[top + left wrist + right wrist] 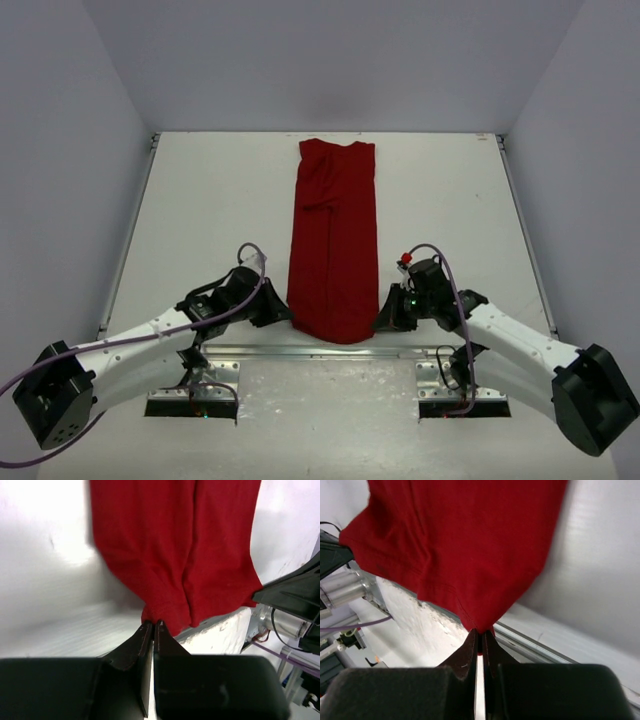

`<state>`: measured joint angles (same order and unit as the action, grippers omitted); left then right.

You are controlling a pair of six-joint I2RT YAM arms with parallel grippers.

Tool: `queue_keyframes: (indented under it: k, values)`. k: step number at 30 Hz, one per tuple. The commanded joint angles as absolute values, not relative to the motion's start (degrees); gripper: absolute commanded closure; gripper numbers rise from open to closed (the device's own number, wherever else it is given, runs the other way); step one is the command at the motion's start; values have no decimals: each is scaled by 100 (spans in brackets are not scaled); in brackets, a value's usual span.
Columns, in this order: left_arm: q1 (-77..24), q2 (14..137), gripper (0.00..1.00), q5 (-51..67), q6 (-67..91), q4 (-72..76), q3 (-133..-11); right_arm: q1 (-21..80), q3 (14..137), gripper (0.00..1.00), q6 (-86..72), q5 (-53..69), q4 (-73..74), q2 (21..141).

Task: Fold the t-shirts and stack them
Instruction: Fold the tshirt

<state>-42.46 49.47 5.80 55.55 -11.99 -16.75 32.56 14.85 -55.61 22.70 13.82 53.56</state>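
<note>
1. Plain dark red cloth t-shirt (333, 250) lies folded into a long narrow strip down the middle of the white table (200, 220). Its far end is near the back edge and its near end is at the front edge, between my two arms.
2. My left gripper (152, 624): fingers pressed together, tips pinching the strip's near left corner.
3. My right gripper (480, 631): fingers likewise closed, clamped on the near right corner.
4. A lengthwise crease runs along the strip.
5. A metal rail (300, 351) sits just beside the held hem.
</note>
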Motion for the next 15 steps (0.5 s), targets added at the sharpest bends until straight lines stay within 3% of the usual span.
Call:
queue_keyframes:
  k: [1,15]
  values:
    - [-4228,5350,100,141,5134,-1257,-2161,3226,2117,99,-5309,2066,1459,5667]
    - [-2593,7292,100,615,3912,-572,-3856,2180,4190,99,-4685,2048,1740,7470]
